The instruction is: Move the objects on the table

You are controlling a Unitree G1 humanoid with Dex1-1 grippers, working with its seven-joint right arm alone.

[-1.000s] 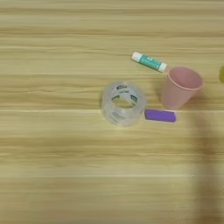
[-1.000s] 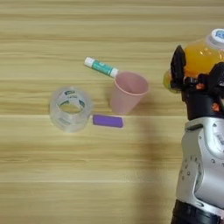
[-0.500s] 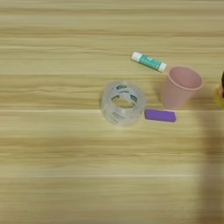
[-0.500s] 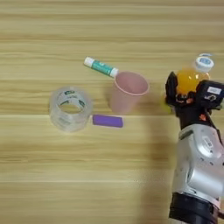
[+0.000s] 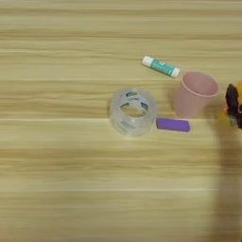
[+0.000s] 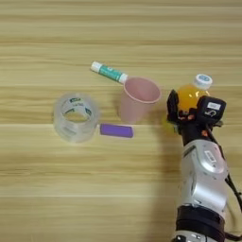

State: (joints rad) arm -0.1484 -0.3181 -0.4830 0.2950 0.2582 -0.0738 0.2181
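Five things are seen on the table [image 6: 38, 189]: a tape roll [image 6: 76, 116] at centre left, a purple bar [image 6: 116, 130] just right of it, a pink cup [image 6: 138, 99] at centre, a green-and-white tube [image 6: 109, 73] above the cup, and a bottle [image 6: 191, 94] at centre right.

Over the last second the bottle has been carried from the far right edge of the frame inward and downward, and it is now held just right of the cup, apart from it. The black fingers [image 6: 173, 107] are closed around the bottle's orange body by the gripper [image 6: 189, 111]. Whether the bottle's base already rests on the wood cannot be told. The roll, bar, cup and tube have not been shifted. This is judged to be a carry close to its end, with release as the likely next step.

In the right eye view the silver forearm, the gripper and the whole bottle are shown. In the left eye view only a sliver of black and orange is caught at the right edge, while more bare table is shown at the left.
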